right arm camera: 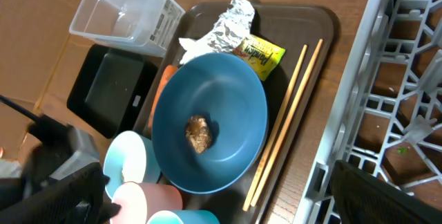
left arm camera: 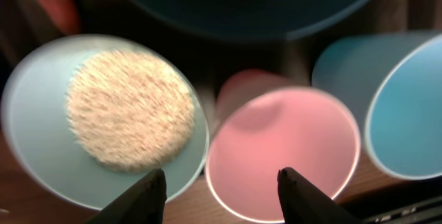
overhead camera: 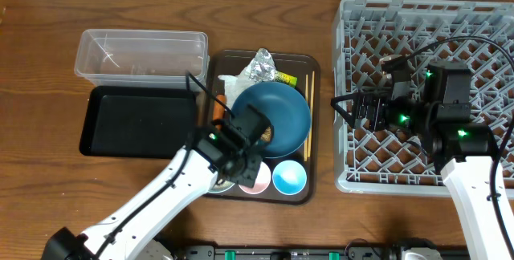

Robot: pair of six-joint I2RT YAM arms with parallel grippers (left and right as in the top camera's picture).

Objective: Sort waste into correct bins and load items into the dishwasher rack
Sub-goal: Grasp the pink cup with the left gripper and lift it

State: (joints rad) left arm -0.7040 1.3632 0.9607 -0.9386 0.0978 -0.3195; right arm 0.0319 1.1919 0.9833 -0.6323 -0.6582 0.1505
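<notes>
Overhead, the grey rack (overhead camera: 426,91) fills 3 o'clock, right gripper (overhead camera: 361,111) above it, jaws wide apart. The left gripper (left arm camera: 221,196), jaws apart, hangs over the pink cup (left arm camera: 283,148) at 6 o'clock on the brown tray (overhead camera: 314,164). Only its wrist view shows rice (left arm camera: 131,117) in the white bowl (left arm camera: 34,141). Print on the wrapper (right arm camera: 261,51) is unreadable.

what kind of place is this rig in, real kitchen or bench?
Probably a staged dish-clearing bench, not a real kitchen: a wooden table holds a grey dishwasher rack, a serving tray of used dishes and scraps, plus a clear tub and black tray as bins.
</notes>
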